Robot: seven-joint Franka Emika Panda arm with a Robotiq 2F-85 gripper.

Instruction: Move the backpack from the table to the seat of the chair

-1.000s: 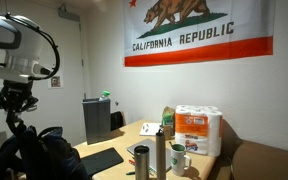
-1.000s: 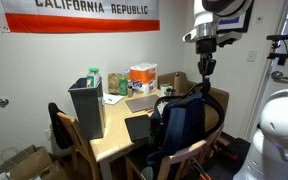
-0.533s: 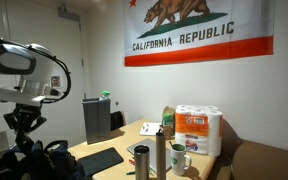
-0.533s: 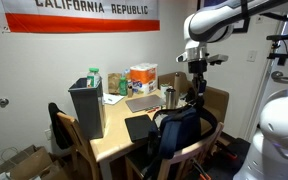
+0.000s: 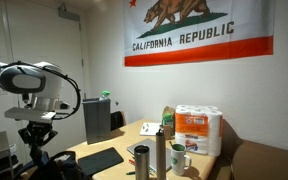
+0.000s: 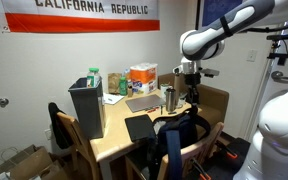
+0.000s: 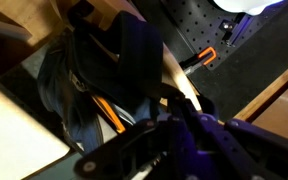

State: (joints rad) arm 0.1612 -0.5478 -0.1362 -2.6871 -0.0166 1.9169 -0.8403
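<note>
The dark blue fabric backpack (image 6: 180, 137) with orange trim sits directly beneath the tool (image 6: 191, 103), down inside the light wooden chair (image 6: 194, 153) and off the wooden tabletop (image 6: 106, 142) beside the tool. In the wrist view the tool's fingers are dark and blurred against the bag. They are clamped on it.

dark backpack (image 7: 122, 62) with orange trim fills centre, wooden frame (image 7: 22, 22) alongside; gripper (image 7: 180, 138) (blurred) below, gripping it.

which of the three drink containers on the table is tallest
The slim steel bottle, standing between the shorter dark-lidded steel tumbler and the white mug; it rises well above both.
</note>
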